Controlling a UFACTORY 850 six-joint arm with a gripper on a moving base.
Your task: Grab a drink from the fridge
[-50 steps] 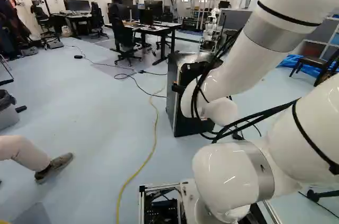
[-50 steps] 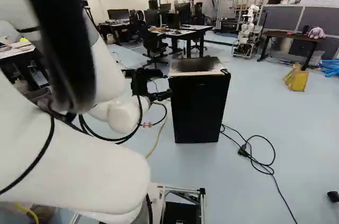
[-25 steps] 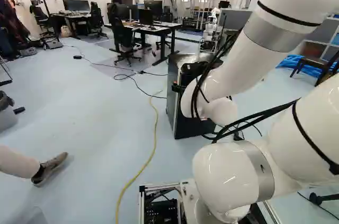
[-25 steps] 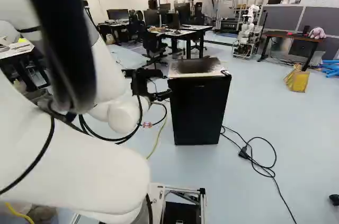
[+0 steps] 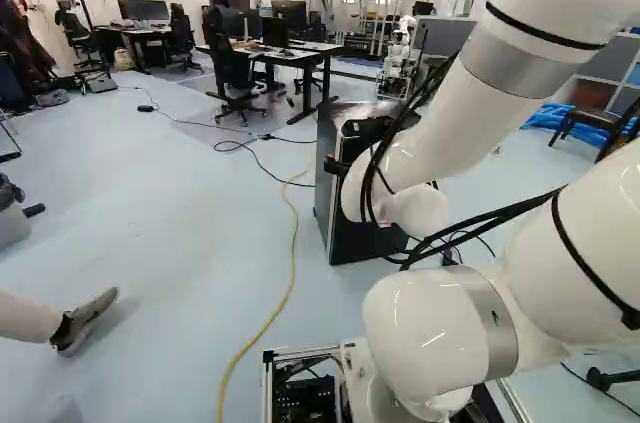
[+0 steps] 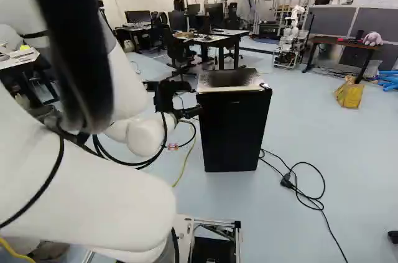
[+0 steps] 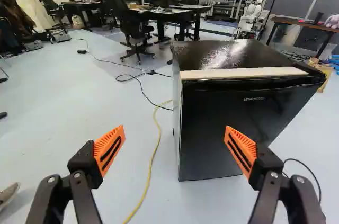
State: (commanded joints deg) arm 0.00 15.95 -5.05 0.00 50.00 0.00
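My jaws stood wide apart, empty, with the fridge [image 7: 233, 54] ahead and rightward, its door [image 7: 209, 128] closed.

The pale blue floor [image 6: 354, 157] is supporting a black fridge [image 6: 233, 132], a yellow cable [image 5: 293, 263] running on its left and a looped black cord [image 6: 286, 179] lying on its right

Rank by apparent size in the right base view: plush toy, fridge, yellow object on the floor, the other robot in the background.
1. Fridge, by far
2. Another robot
3. Yellow object
4. Plush toy
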